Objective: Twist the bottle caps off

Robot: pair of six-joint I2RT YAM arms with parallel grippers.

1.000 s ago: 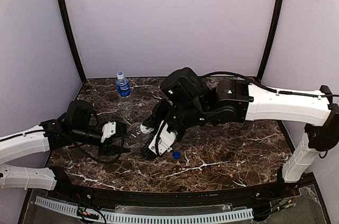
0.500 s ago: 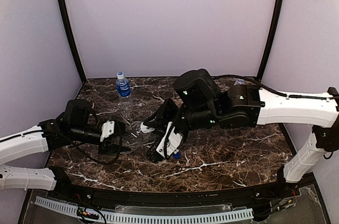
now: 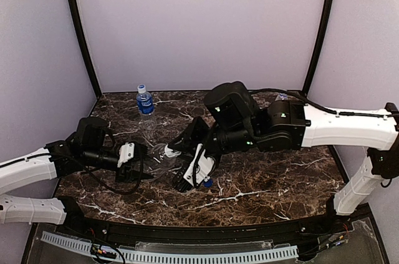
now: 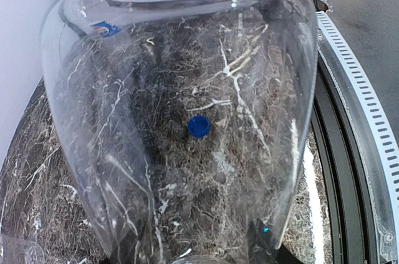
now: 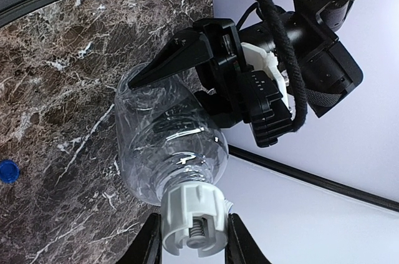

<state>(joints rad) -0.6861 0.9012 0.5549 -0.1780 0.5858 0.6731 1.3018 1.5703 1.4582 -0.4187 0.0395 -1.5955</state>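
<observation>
My left gripper (image 3: 146, 163) is shut on the body of the unlabelled clear bottle (image 3: 157, 159), which it holds tilted well above the marble table. In the right wrist view its black finger (image 5: 181, 58) lies along the bottle (image 5: 165, 142). My right gripper (image 5: 193, 245) is shut on the white cap (image 5: 190, 214) at the bottle's neck, with a finger against each side. From the top, the right gripper (image 3: 182, 168) is at the bottle's right end. A loose blue cap (image 3: 206, 182) lies on the table beside it, and shows through the bottle in the left wrist view (image 4: 198, 126). The blue-label bottle (image 3: 144, 102) stands capped at the back left.
The dark marble table (image 3: 262, 176) is walled by lilac panels on three sides. A black rail and white toothed strip (image 3: 187, 254) run along the near edge. A small pale bottle top (image 3: 282, 96) peeks out behind the right arm at the back right. The Pepsi label is hidden there.
The right arm shifted to the right and its wrist turned while staying on the cap. In the last half second almost nothing moved. The left arm and bottle stayed put.
</observation>
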